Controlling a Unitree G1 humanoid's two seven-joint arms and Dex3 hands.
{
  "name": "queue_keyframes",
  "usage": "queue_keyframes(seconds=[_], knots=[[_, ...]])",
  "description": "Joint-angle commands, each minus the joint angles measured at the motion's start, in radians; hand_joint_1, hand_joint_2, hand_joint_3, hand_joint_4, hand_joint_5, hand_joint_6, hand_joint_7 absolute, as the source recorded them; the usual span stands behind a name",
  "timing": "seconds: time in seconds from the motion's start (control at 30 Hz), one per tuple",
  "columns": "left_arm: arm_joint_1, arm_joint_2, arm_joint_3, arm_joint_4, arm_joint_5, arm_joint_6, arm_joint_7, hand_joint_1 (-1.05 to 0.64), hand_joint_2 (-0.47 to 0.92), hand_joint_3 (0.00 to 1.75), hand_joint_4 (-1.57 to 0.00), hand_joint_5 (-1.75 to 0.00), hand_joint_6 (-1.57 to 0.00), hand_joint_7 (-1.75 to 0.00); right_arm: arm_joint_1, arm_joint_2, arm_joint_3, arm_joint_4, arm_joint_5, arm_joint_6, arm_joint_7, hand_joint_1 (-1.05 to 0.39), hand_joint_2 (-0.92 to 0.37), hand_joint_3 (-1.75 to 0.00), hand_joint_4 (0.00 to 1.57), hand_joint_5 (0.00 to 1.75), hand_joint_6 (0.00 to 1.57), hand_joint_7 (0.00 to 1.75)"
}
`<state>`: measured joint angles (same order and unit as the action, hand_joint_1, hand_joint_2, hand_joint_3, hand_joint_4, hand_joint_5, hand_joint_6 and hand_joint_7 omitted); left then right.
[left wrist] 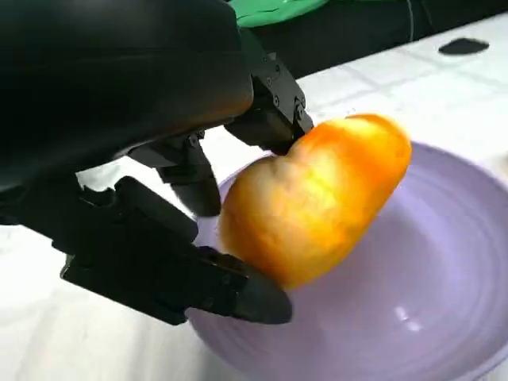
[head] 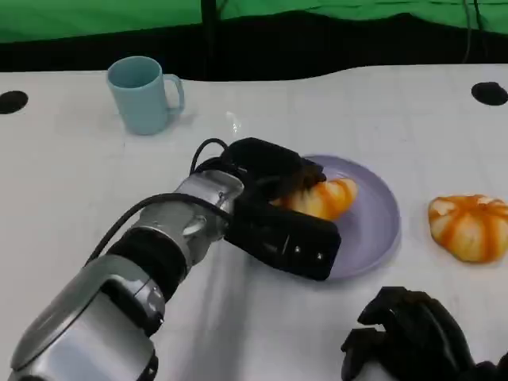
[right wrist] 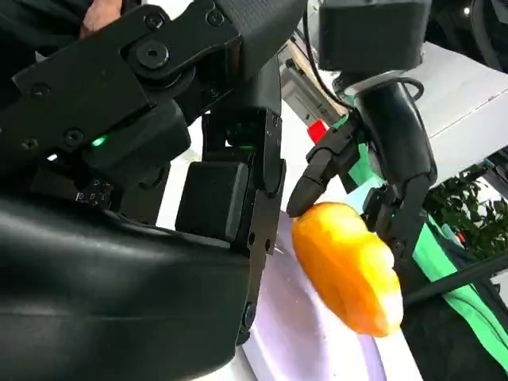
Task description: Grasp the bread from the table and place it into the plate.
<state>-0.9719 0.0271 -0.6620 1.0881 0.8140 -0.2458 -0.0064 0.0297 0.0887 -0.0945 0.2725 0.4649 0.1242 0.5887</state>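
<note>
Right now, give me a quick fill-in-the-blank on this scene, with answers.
1. The left hand holds the bread over the ____ plate.
2. The cup on the table is light ____.
3. The second bread lies on the ____, apart from the plate.
Answers: purple; blue; table

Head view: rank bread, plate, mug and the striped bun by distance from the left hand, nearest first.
1. Bread: held in the left hand, over the plate.
2. Plate: just under and beside the hand, toward the right.
3. Mug: far left corner of the table.
4. Striped bun: right edge, past the plate.
</note>
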Motion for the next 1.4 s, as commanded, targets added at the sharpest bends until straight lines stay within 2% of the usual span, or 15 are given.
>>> queue_keyframes(seconds=[0.03,0.17,0.43,0.67,0.8,0.9,1.1,1.2,1.3,1.4], knots=[[-0.038,0.019,-0.012,-0.024,0.008,0.016,-0.022,-0.89,0.92,0.28,-0.41,-0.19,-0.32,0.00,0.002,-0.012,-0.009,-0.003,0.006,-0.012,0.004,-1.05,-0.74,0.00,1.57,0.73,1.57,0.36],[-0.030,0.032,-0.020,-0.054,0.011,0.030,-0.045,-0.91,0.92,0.30,-0.38,-0.16,-0.29,0.00,0.005,-0.013,-0.007,-0.013,-0.001,-0.004,-0.013,-1.05,-0.74,0.00,1.57,0.74,1.57,0.37],[0.008,0.078,-0.002,-0.152,-0.009,0.027,-0.076,-0.92,0.92,0.31,-0.46,-0.18,-0.32,-0.01,0.006,-0.018,-0.011,-0.015,0.012,0.004,-0.003,-1.04,-0.73,0.00,1.57,0.74,1.57,0.37],[0.071,0.151,0.025,-0.281,-0.021,0.006,-0.065,-0.91,0.92,0.32,-0.51,-0.19,-0.35,-0.02,0.004,-0.020,-0.007,-0.010,0.002,-0.011,-0.004,-1.05,-0.75,-0.01,1.57,0.75,1.57,0.37],[0.086,0.161,0.032,-0.308,-0.021,0.008,-0.071,-0.91,0.92,0.32,-0.52,-0.19,-0.35,-0.02,0.004,-0.021,-0.007,-0.009,0.001,-0.012,-0.003,-1.05,-0.75,-0.01,1.57,0.75,1.57,0.38],[0.164,0.223,0.080,-0.401,-0.081,-0.044,-0.093,-0.86,0.92,0.30,-0.53,-0.19,-0.36,-0.02,0.004,-0.018,-0.009,-0.010,0.010,-0.002,-0.006,-1.05,-0.74,0.00,1.57,0.74,1.57,0.37],[0.335,0.325,0.154,-0.590,-0.114,-0.151,-0.014,-0.79,0.92,0.31,-0.57,-0.20,-0.41,-0.04,0.001,-0.020,-0.011,-0.005,0.010,-0.004,-0.002,-1.05,-0.73,0.00,1.57,0.74,1.57,0.36],[0.400,0.366,0.174,-0.667,-0.103,-0.164,-0.009,-0.80,0.92,0.33,-0.57,-0.21,-0.42,-0.04,0.003,-0.020,-0.010,-0.008,0.010,0.000,-0.004,-1.05,-0.73,0.00,1.57,0.74,1.57,0.36],[0.433,0.380,0.185,-0.708,-0.089,-0.156,-0.005,-0.81,0.92,0.33,-0.58,-0.22,-0.43,-0.04,0.004,-0.019,-0.010,-0.010,0.010,0.002,-0.008,-1.05,-0.73,0.00,1.57,0.74,1.57,0.37],[0.555,0.425,0.225,-0.813,-0.116,-0.170,-0.005,-0.73,0.92,0.34,-0.58,-0.21,-0.44,-0.04,0.005,-0.016,-0.012,-0.010,0.020,0.008,-0.001,-1.04,-0.72,0.00,1.57,0.74,1.57,0.36]])
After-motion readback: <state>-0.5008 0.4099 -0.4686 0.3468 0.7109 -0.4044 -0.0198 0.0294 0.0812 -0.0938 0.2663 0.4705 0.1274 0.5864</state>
